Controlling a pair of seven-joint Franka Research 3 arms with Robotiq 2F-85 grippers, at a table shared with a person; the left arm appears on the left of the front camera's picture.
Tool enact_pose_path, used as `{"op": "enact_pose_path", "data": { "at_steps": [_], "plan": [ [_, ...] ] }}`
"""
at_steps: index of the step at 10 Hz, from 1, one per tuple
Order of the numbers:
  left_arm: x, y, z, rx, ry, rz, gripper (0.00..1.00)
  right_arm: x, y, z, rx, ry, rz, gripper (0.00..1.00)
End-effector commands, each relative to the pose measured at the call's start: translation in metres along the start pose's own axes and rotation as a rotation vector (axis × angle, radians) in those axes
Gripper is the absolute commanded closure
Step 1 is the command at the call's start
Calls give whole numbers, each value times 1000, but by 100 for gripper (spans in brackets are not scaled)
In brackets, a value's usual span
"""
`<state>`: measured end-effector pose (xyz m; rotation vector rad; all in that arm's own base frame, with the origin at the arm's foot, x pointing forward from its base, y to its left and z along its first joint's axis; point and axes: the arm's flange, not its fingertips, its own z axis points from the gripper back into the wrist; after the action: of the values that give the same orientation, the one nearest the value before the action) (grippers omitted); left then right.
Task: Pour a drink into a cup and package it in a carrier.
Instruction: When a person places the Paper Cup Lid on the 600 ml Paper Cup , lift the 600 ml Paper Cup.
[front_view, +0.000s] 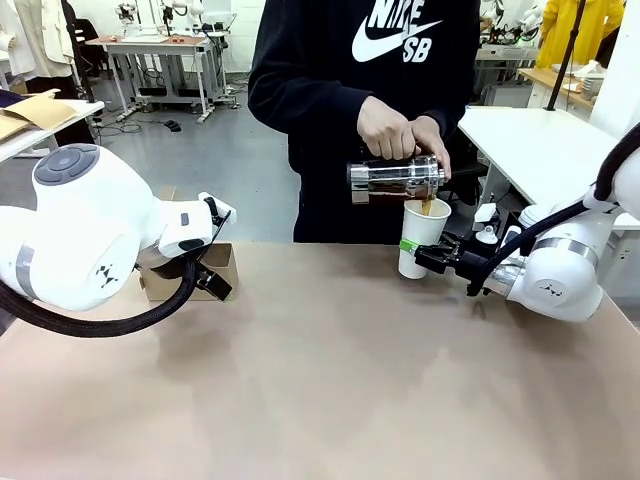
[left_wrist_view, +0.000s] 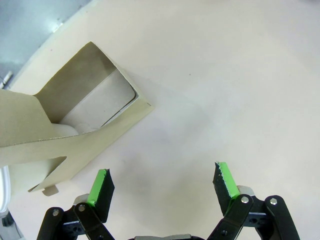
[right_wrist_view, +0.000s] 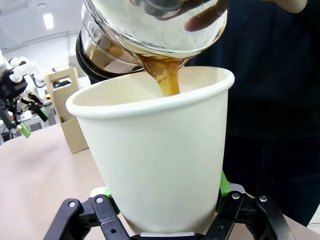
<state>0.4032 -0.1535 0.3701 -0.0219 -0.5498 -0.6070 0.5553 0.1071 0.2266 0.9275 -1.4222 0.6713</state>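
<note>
The cup (right_wrist_view: 155, 165) is made of smooth, matt white paper with a rolled rim. The jug (right_wrist_view: 150, 30) is formed of clear, glossy glass bound by a shiny metal band. The carrier (left_wrist_view: 30, 135) is cut from matt brown cardboard, and the table (front_view: 330, 380) is surfaced in smooth, matt beige.

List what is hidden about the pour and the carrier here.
- Fill level in the cup: right wrist view, its own wall hides it.
- The carrier: front view, the left arm covers most of it; left wrist view cuts it off.
- The jug: its top runs off the right wrist view.
</note>
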Motion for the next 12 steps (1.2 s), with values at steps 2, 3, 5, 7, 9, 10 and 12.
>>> {"op": "enact_pose_path", "data": {
  "at_steps": [2, 3, 5, 7, 9, 10, 12],
  "plan": [
    [0, 1, 0, -1, -1, 3, 0, 1, -2, -4, -5, -12, 18, 20],
    [0, 1, 0, -1, -1, 3, 0, 1, -2, -4, -5, -12, 18, 20],
    [0, 1, 0, -1, -1, 3, 0, 1, -2, -4, -5, -12, 18, 20],
    [0, 1, 0, -1, -1, 3, 0, 1, -2, -4, -5, -12, 18, 20],
    [0, 1, 0, -1, -1, 3, 0, 1, -2, -4, -5, -12, 18, 20],
    [0, 1, 0, -1, -1, 3, 0, 1, -2, -4, -5, -12, 18, 20],
    [0, 1, 0, -1, -1, 3, 0, 1, -2, -4, -5, -12, 18, 20]
  ]
}}
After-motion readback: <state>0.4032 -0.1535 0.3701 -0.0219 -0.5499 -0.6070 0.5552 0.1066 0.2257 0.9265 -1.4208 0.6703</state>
